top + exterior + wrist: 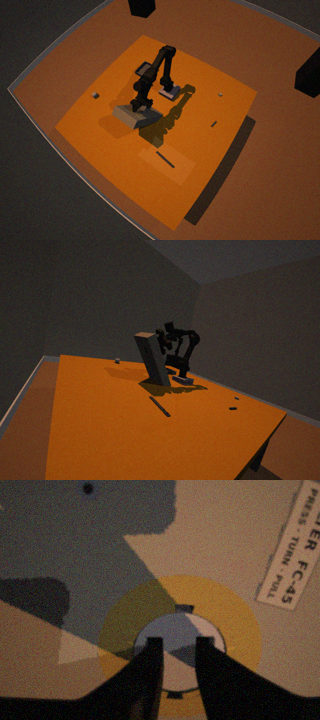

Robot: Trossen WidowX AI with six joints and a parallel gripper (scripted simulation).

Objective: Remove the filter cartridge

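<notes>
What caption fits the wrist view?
Narrowly set gripper fingertips meet the round filter cartridge, flush inside its yellow ring on the service panel.
</notes>
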